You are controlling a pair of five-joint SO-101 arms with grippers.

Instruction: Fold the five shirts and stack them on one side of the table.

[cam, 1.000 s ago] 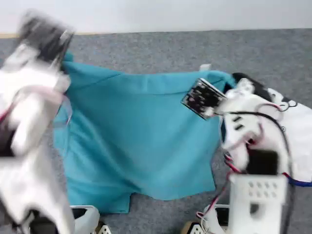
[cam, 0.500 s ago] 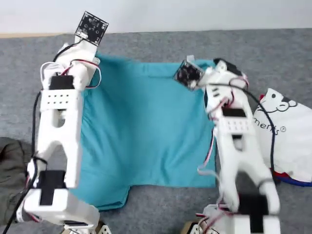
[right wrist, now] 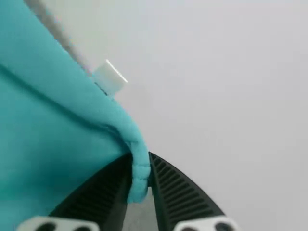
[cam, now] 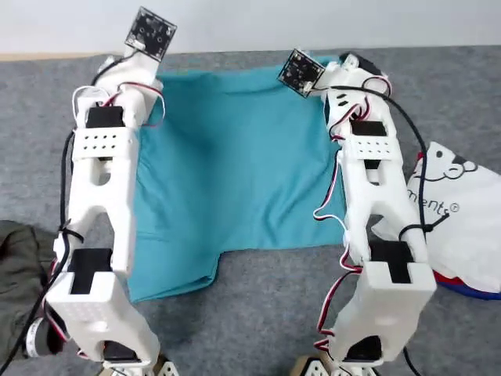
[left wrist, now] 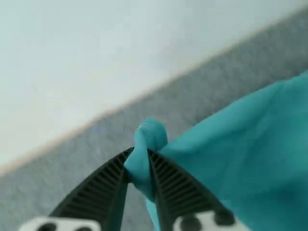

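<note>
Grey carpet-like table top (cam: 258,313), running up to a pale wall (cam: 329,19) along the far edge, thin tan strip at the join. Teal shirt (cam: 235,172) stretched mid-table between the two arms, far edge held up off the table, roughly straight near the wall, one sleeve poking out at the near left corner. White printed shirt (cam: 462,211) crumpled at the right edge, beside the right arm (cam: 376,204), a bit of red and blue under it. Dark olive garment (cam: 16,266) bunched at the left edge, beside the left arm (cam: 98,196).

Both arms extended far out across the table, roughly parallel, one along each side of the teal shirt, wrists at its far corners. Left gripper (left wrist: 139,168): jaws closed on the bunched far-left corner of the teal shirt, fabric puffing out past the fingertips. Right gripper (right wrist: 139,179): jaws closed on the hem at the far-right corner, fold of teal pinched between the ribbed pads, small white tag (right wrist: 109,77) sticking out of the shirt's edge just beyond. Wrist camera boards (cam: 153,33) up top on both arms, out near the wall.
</note>
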